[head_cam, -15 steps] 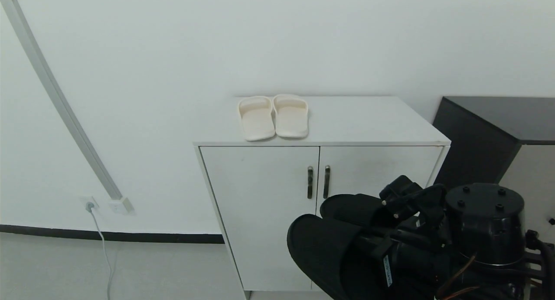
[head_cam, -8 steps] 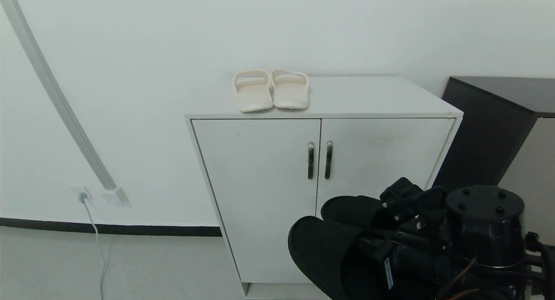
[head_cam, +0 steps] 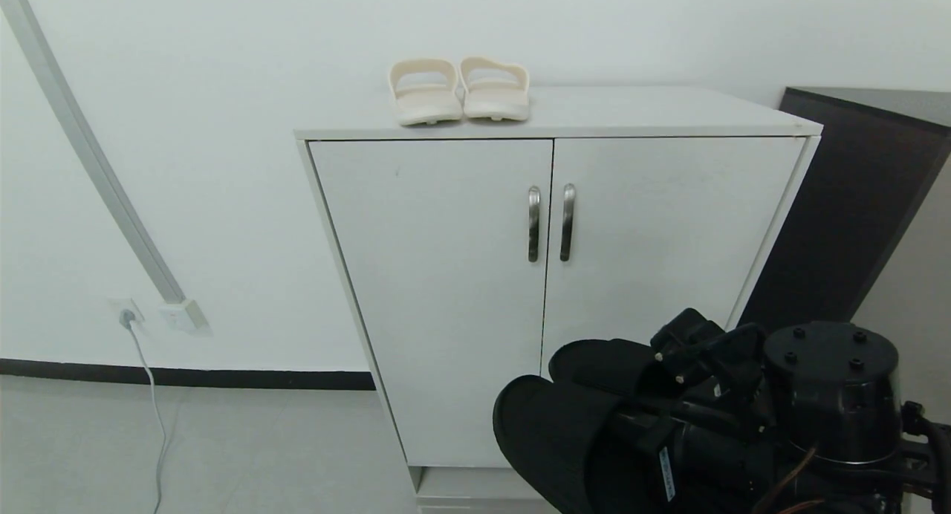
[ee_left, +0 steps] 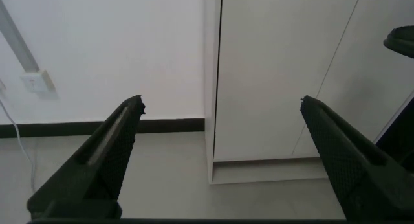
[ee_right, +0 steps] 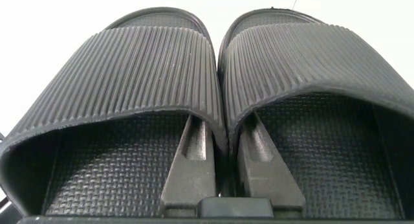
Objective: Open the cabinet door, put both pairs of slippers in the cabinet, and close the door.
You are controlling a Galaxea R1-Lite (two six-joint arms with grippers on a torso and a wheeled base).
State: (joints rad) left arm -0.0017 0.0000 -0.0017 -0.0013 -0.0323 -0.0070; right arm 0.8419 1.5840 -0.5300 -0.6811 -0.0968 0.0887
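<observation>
A white cabinet (head_cam: 431, 291) stands against the wall with both doors shut, its two metal handles (head_cam: 533, 224) side by side at the middle. A beige pair of slippers (head_cam: 459, 90) lies on its top, towards the left. My right gripper (ee_right: 226, 162) is shut on a black pair of slippers (head_cam: 565, 425), low in front of the right door. Its fingers (ee_right: 191, 166) sit inside the slippers and pinch their inner walls together. My left gripper (ee_left: 221, 102) is open and holds nothing, well back from the cabinet and pointing towards its bottom left corner.
A dark cabinet (head_cam: 854, 202) stands to the right of the white one. On the wall to the left are a slanting grey conduit (head_cam: 89, 157) and a socket with a hanging cable (head_cam: 126, 317). Bare floor (head_cam: 223, 447) lies left of the cabinet.
The head camera has sunk lower, so the cabinet shows higher and larger and its top is seen nearly edge-on. The black slippers stay in my right gripper.
</observation>
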